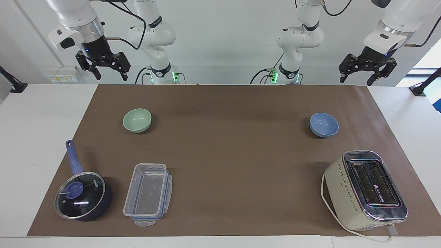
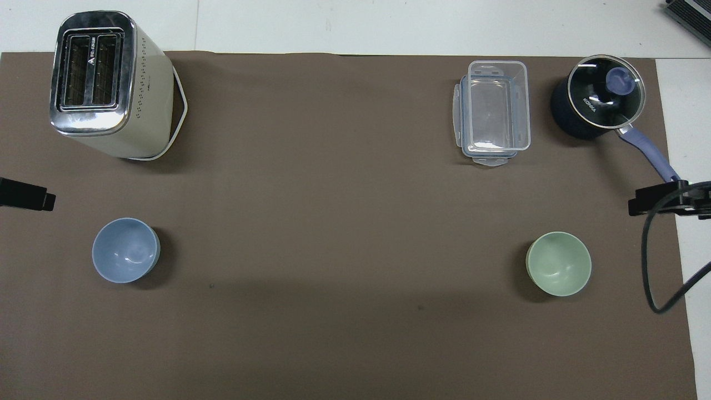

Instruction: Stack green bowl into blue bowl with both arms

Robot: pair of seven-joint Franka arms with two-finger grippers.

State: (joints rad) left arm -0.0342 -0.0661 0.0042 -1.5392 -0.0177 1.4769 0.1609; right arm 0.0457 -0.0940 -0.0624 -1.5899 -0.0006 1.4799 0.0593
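A white table (image 1: 41, 113) is seen, covered over most of its width by a brown mat (image 1: 234, 144). A plain white wall (image 1: 220, 38) fills the upper part of the facing view. A white socket strip (image 1: 62, 74) is fixed low on the wall at upper left. Bright daylight is admitted at the right edge of the frame. Soft shadows are cast across the mat.

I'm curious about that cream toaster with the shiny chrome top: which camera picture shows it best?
The facing view: the cream, chrome-topped toaster appears large there, with both slots, a dotted side and its white cord visible. The overhead view looks down on it, showing the slots, a dotted side and a loop of cord.
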